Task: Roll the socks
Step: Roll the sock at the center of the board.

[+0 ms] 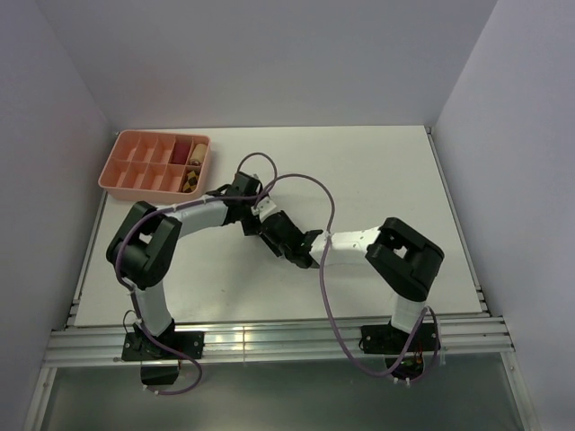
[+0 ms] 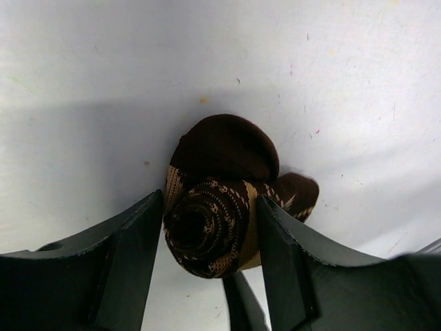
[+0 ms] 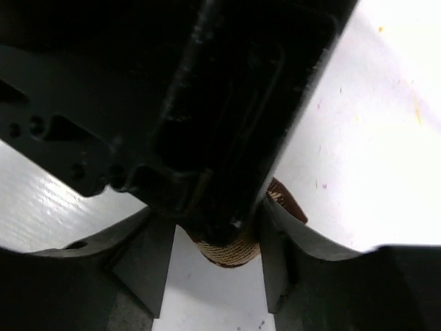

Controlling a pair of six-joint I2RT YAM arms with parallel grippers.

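The socks (image 2: 219,148) are wound into one dark brown roll with tan argyle, its spiral end facing the left wrist camera. My left gripper (image 2: 210,201) is part open around this roll, a finger on each side, just above the white table. My right gripper (image 3: 215,238) stands open around the roll's tan end (image 3: 231,253); its right finger touches the fabric, while a gap shows beside its left finger. The left gripper's black body hides most of the roll there. In the top view both grippers (image 1: 250,214) (image 1: 274,232) meet mid-table and hide the socks.
A pink divided tray (image 1: 126,166) sits at the table's back left corner, holding a reddish roll (image 1: 182,148), a beige roll (image 1: 199,151) and a brown patterned one (image 1: 190,181). White walls close off the left, back and right.
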